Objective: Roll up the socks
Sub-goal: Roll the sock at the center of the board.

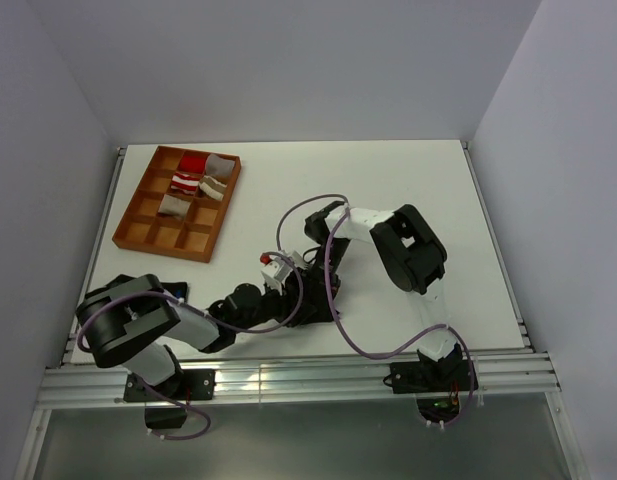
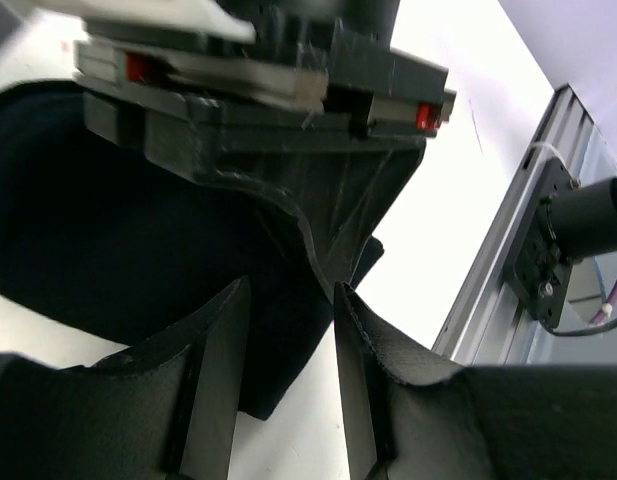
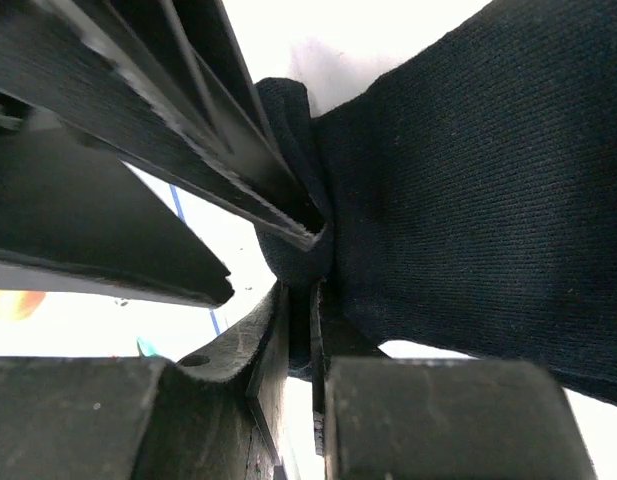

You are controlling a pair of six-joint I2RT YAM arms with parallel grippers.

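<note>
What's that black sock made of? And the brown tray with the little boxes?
The black sock looks like soft knitted fabric, matte: fine ribbed stitches show up close, and it bunches where pinched. The tray looks like wood or wood-coloured board, orange-brown and dull; from this far no grain can be made out.

Plain black sock point(image 3: 468, 180), one edge bunched and pinched between the right jaws, the rest spread flat.

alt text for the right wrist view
The right end effector pinches a bunched fold of the black sock, which spreads up and right over the white table. The other arm's dark fingers crowd the upper left.
</note>
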